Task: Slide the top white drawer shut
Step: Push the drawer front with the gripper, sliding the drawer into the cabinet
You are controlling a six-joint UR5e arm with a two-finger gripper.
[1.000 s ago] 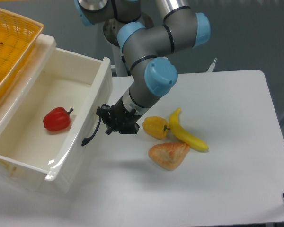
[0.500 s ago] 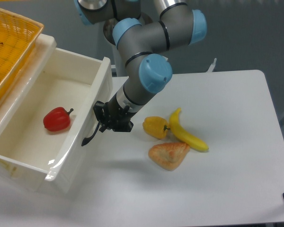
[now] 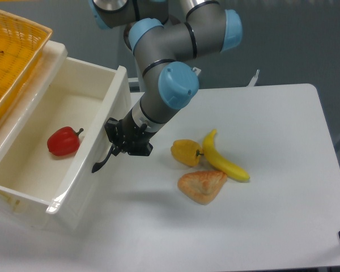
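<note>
White and glossy, the top white drawer [image 3: 56, 141] stands well open with a red pepper [image 3: 63, 141] inside; the gripper [image 3: 120, 143] presses its front beside the black handle [image 3: 103, 160], fingers' state unclear; pushing underway, next a steady shove inward.
</note>
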